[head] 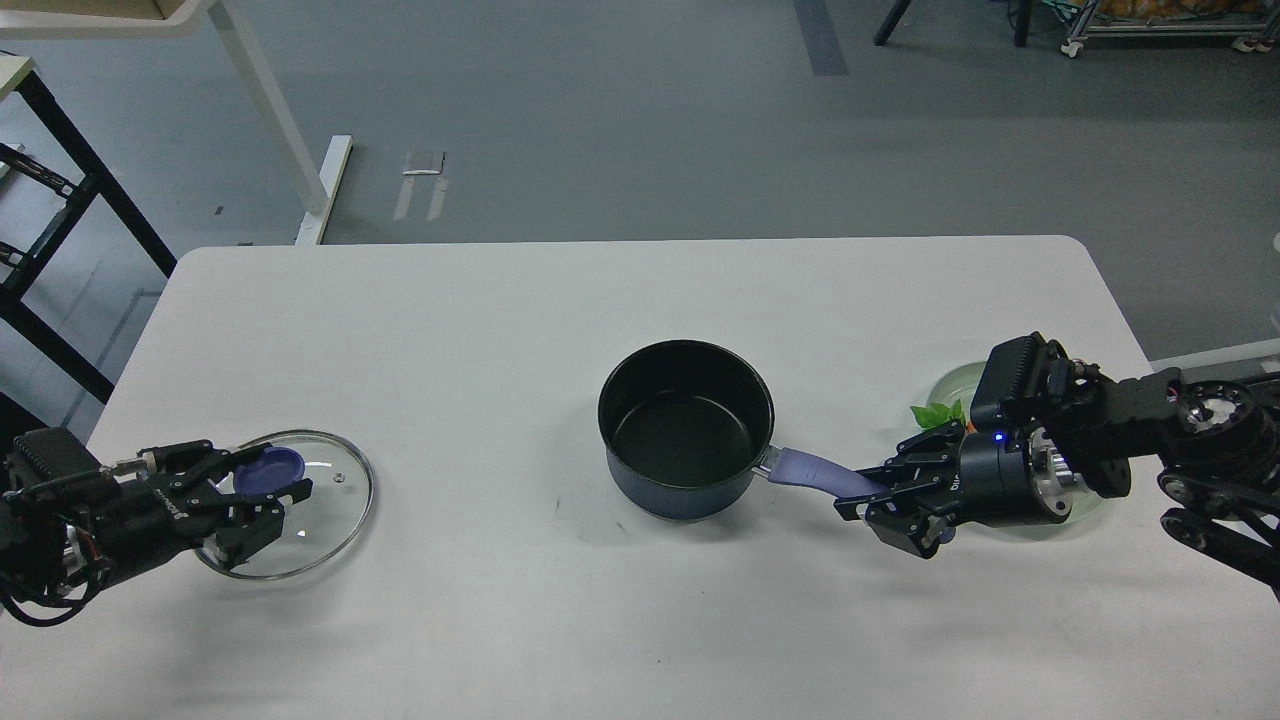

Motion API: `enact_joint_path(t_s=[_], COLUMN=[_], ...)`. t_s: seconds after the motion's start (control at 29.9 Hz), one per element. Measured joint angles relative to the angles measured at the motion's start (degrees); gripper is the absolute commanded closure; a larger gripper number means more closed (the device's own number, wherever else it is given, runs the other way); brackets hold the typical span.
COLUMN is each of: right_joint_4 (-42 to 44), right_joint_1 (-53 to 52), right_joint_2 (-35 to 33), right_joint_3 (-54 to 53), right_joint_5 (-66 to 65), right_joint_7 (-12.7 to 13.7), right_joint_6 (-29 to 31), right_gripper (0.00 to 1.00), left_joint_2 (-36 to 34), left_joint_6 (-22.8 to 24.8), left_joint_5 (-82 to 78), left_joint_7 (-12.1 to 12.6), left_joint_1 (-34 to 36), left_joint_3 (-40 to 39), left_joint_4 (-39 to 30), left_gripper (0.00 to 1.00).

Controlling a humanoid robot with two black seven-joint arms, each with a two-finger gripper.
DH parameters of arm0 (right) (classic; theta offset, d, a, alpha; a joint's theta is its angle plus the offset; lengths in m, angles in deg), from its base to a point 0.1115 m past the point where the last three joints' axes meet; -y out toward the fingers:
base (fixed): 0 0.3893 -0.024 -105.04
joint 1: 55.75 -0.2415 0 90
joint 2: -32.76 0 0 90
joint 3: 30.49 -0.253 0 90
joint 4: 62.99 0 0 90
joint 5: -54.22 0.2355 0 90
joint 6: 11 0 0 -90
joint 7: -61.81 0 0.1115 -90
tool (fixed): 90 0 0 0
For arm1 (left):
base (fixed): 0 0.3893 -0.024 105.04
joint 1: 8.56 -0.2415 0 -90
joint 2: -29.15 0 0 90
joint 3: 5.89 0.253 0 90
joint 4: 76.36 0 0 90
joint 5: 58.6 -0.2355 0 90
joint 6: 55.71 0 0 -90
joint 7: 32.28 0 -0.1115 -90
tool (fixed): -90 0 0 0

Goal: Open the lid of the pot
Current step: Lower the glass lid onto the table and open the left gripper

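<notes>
While lidless, pot empty, lid aside

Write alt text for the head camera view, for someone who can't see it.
An open dark-blue pot stands mid-table, its glass lid lying off to the left. The left gripper is around the lid's knob, and the right gripper grips the pot's purple handle.

Even, diffuse overhead light is filling the scene, cool and slightly bluish. The white counter is showing bright without blowing out. The pot is casting only a faint, soft shadow toward the near left. Small glints are catching the lid. Focus is holding sharp throughout, though the black arms are losing detail in their darkness.
</notes>
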State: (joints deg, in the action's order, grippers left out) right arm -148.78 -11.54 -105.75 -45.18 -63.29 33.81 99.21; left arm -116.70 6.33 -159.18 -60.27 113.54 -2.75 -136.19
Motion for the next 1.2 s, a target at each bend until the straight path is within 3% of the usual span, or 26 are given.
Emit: enact_joint_path(t_s=[0.1,0.37,0.57,0.74,0.94,1.2], right_joint_4=[0.0,-0.1,-0.1,-0.1,-0.1,0.0], right_joint_1=[0.0,0.1,0.1,0.1,0.0,0.0], right_joint_2=[0.0,-0.2,-0.1,-0.1,-0.3,-0.4], right_joint_3=[0.0,0.0,0.0,0.0,0.0,0.0], right_joint_5=[0.0,0.0,0.0,0.0,0.0,0.0], right_joint_7=[0.0,0.0,0.0,0.0,0.0,0.0], right_joint_6=[0.0,0.0,0.0,0.0,0.0,0.0], right_gripper=[0.65,0.65,0.65,0.65,0.65,0.63], left_joint_2=[0.4,0.5,-0.5,-3.8,-5.9,-1.1], left_joint_6=[0.0,0.1,0.3,2.2,11.4,25.8], left_joint_5=[-0.1,-0.2,0.7,7.3,28.7,72.2], left_joint_7=[0.0,0.0,0.0,0.0,0.0,0.0], left_joint_1=[-0.3,-0.4,0.1,2.6,8.5,12.0], left_joint_3=[0.0,0.1,-0.7,-1.1,-3.4,-8.5], left_joint_4=[0.4,0.4,-1.3,-7.8,-14.9,-11.4], left_gripper=[0.25,0.03,0.01,0.01,0.01,0.01])
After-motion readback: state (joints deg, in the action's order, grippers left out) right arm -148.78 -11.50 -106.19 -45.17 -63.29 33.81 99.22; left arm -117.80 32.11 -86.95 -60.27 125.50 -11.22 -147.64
